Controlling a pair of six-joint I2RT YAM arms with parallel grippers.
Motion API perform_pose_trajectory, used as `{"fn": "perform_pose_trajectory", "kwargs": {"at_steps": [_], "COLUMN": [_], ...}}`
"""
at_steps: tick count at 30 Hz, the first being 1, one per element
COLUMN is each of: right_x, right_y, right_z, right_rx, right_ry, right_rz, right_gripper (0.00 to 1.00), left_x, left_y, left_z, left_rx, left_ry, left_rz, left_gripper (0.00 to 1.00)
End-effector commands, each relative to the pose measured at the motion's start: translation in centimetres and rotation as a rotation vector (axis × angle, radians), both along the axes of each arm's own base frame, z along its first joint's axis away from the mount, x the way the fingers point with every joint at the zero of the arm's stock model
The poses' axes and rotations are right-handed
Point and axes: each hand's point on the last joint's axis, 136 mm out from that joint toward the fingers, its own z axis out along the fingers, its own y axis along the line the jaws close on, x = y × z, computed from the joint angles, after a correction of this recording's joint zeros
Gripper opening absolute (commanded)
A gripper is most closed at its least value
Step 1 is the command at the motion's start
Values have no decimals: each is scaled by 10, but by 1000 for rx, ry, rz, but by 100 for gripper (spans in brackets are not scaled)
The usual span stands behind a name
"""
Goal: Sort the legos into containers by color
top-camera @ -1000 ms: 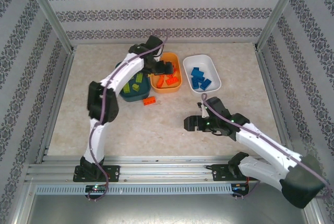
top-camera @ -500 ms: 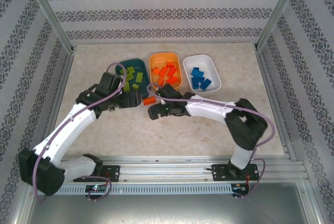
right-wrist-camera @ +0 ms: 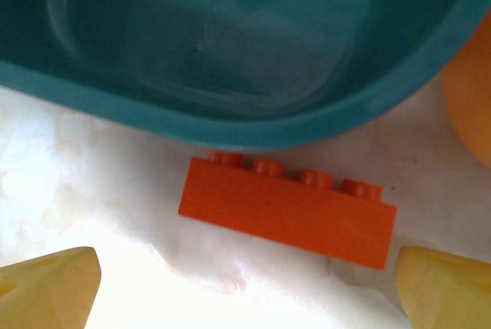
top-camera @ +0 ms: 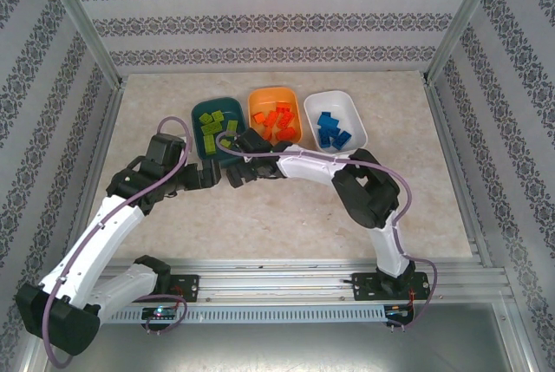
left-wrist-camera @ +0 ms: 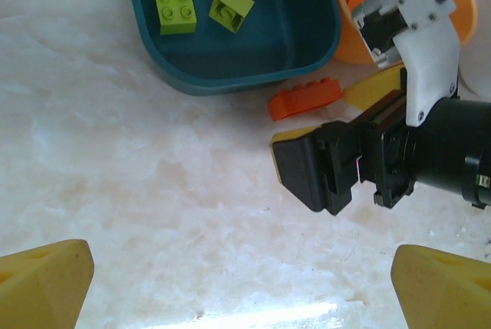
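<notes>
One orange lego (right-wrist-camera: 288,210) lies on the table against the front of the dark teal container (right-wrist-camera: 230,126). It is also seen as the orange lego (left-wrist-camera: 305,99) in the left wrist view. My right gripper (right-wrist-camera: 245,291) is open and just short of it, one yellow finger to each side. From above, the right gripper (top-camera: 234,171) covers that lego. My left gripper (left-wrist-camera: 245,298) is open over bare table and faces the right gripper's black body (left-wrist-camera: 360,160). Lime legos (top-camera: 211,125) lie in the teal container (top-camera: 227,105). Orange legos (top-camera: 276,120) lie in the orange container (top-camera: 293,94), and blue legos (top-camera: 331,129) in the white container (top-camera: 355,112).
The left gripper (top-camera: 208,175) and the right one nearly meet in front of the teal container. An aluminium frame with patterned walls (top-camera: 52,112) closes in the marble-look table (top-camera: 277,216) on three sides. A metal rail (top-camera: 277,285) runs along the near edge.
The left arm has pulled back from the orange container to the table in front of the teal one. The right arm has swung from the right-centre across to the loose orange lego.
</notes>
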Motion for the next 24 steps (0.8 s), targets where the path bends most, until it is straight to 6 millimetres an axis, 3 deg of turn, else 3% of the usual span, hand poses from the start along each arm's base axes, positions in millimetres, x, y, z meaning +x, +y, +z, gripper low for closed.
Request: {"fn": "perform_pose_trajectory", "kwargs": {"at_steps": [1,8,15,19,24], "right_x": [6,18,25,21,0], "right_y": [-1,-6,-10,-12,-26], "right_z": [-12,-24,-28,-20,0], "right_rx": [-54,-88,-87,-68,-24], "right_ry": [8,8,4,4,1], "right_rz": [-14,-63,-92,-100,-121], "right_gripper": [97,89,67,62,58], "left_x": [-4,-10,-12,-15,-17], "left_y": [6,8,9,9,6], "left_z": [-7,-9,-14,-15,-11], "left_rx": [16,13,8,4,-30], "left_ry": [22,28,38,45,39], "left_rz": [-3,-1,5,6,7], "left_gripper": [100,100,100,100,100]}}
